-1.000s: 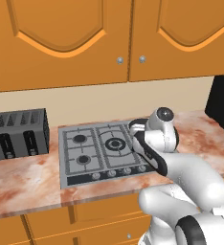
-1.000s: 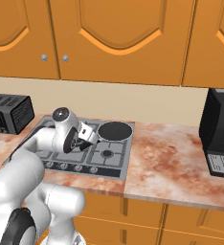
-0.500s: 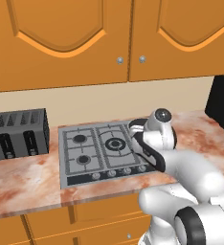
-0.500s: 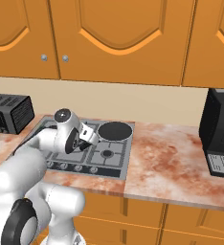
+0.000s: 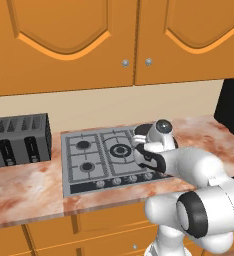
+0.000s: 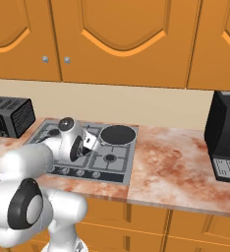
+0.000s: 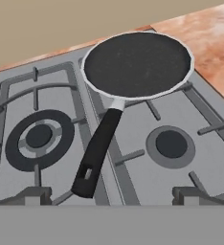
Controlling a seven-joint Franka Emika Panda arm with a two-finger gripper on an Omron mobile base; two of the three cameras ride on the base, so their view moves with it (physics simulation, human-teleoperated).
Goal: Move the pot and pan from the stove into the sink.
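We're hovering our wide-open hand (image 7: 109,198) over the frying pan (image 7: 137,64); grabbing the handle's far tip risks it tipping.

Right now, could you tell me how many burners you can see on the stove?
4 on the stove: rear left, front left, large centre, and front right. The pan sits at the rear right and may hide a fifth.

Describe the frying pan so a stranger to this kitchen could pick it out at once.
Find the grey steel stove set in the marble counter, between the toaster and a black appliance. On its rear burner nearest that appliance sits the pan: shallow, round, black, with a thin light rim. Its single long black handle points toward the stove's front knobs.
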